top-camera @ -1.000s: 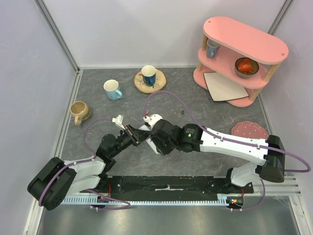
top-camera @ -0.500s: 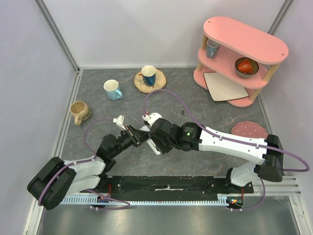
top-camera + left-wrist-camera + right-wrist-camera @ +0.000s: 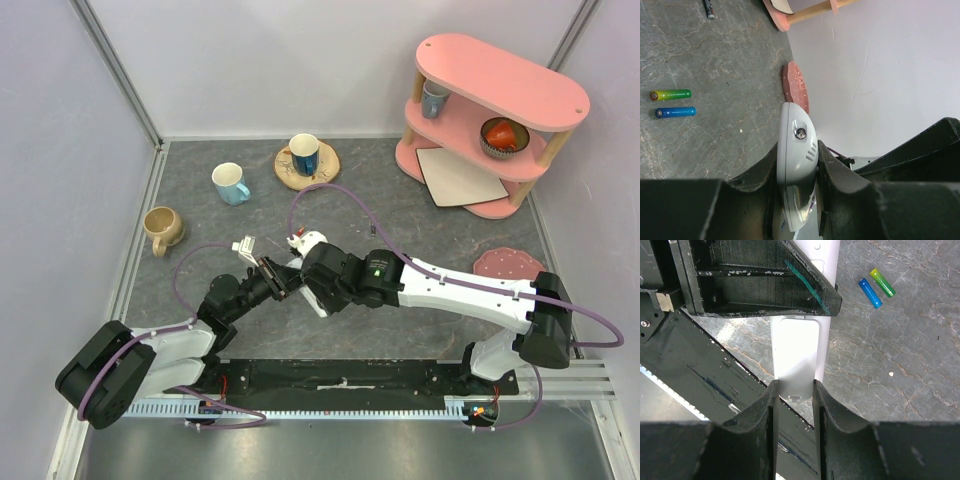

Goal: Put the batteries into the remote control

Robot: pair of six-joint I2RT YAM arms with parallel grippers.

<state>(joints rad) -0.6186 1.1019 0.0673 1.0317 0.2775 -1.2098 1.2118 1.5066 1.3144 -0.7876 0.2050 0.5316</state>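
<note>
I have the remote control (image 3: 795, 132) held up over the middle of the tabletop (image 3: 440, 225). It sits edge-on in my left end effector (image 3: 797, 147), which is clamped on both its faces. Over the last second my right arm has slid slightly toward 9 o'clock, while the left looks unchanged. My right end effector (image 3: 794, 386) is narrowed onto the battery cover's long edges. A green battery (image 3: 882, 282) and a blue battery (image 3: 870, 292) lie side by side on the grey marbled surface, apart from both. A dark battery (image 3: 372, 230) lies toward 1 o'clock. A pink shelf (image 3: 500, 80) stands at 2 o'clock and mugs (image 3: 231, 183) at 11, with pale walls (image 3: 300, 60) around.
</note>
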